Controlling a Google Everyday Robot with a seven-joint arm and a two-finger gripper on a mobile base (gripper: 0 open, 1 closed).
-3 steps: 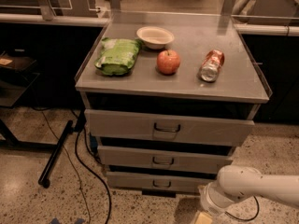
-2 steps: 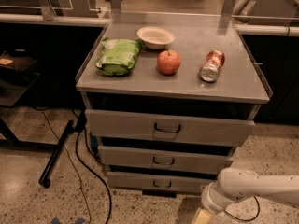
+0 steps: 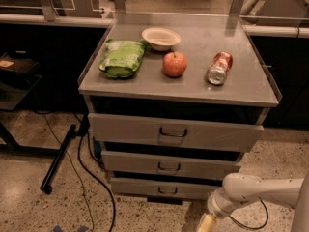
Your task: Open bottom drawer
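Speckled stone floor (image 3: 145, 216) under a grey metal cart (image 3: 241, 93) in a dim workshop. Lowest of three fronts, the bottom drawer (image 3: 140, 186): up and left of the gripper (image 3: 206, 223), near it but apart, seemingly shut, small dark loop handle (image 3: 167, 190) at centre. Gripper low at the bottom edge of view, mostly cut off, on a white arm (image 3: 256, 192) stretching away to its right; spread or closed, cannot tell. Higher above the gripper, the middle drawer (image 3: 145, 162), then the top drawer (image 3: 130, 129). Far above, on the cart top: green bag (image 3: 121, 58), white bowl (image 3: 161, 36), red apple (image 3: 175, 64), can (image 3: 219, 67) lying on its side. Well off to the gripper's left, black cables (image 3: 91, 178) across the floor.
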